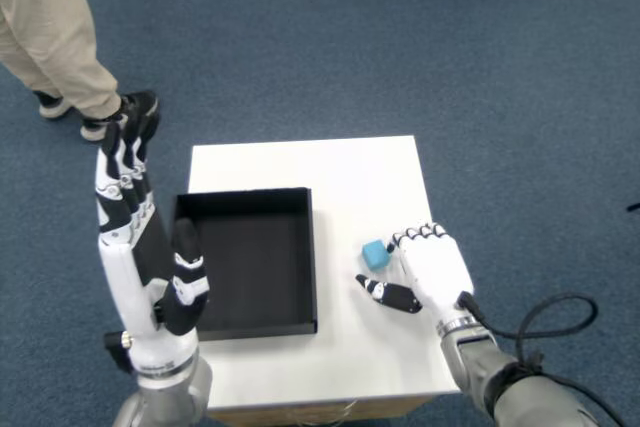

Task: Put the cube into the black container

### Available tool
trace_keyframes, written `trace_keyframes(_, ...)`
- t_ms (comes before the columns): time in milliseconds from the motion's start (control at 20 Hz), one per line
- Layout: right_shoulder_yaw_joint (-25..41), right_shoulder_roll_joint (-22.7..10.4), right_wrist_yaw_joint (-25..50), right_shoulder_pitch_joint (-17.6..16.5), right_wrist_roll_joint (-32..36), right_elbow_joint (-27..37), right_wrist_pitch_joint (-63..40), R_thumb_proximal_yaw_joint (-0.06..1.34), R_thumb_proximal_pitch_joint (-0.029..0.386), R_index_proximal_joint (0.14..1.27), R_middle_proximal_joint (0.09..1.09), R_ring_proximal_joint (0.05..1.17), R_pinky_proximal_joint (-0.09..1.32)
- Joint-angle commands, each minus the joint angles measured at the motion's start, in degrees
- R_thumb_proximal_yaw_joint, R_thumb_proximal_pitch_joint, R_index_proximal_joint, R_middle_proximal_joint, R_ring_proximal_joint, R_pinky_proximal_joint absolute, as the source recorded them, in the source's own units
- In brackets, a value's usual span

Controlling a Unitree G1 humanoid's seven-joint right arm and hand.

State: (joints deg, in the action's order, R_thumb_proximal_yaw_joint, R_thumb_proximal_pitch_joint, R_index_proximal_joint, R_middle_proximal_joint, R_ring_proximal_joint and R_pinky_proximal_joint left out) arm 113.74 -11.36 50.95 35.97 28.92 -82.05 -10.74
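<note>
The right robot hand [428, 272] rests at lower right, fingers spread, empty. The blue cube [376, 255] sits just left of its fingertips. The black container [246, 260] lies at center left on the table [330, 172].

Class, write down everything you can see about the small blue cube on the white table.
The cube is small and light blue, with a smooth, matte look and slightly rounded corners. It rests flat on the white table, turned a little askew to the table's edges. It sits right of the black container, apart from it and not inside. The right hand lies just beside it, fingertips close to its right side; whether they touch it cannot be told.
</note>
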Motion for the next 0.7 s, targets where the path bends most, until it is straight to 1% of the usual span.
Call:
trace_keyframes(50,-0.41,-0.60,2.68,3.30,0.00,-1.06,0.43,0.36,-0.024,0.68,0.45,0.38,0.29)
trace_keyframes(700,-1.56,-0.38,2.95,4.00,1.38,-0.98,0.24,0.35,-0.019,0.69,0.43,0.35,0.25)
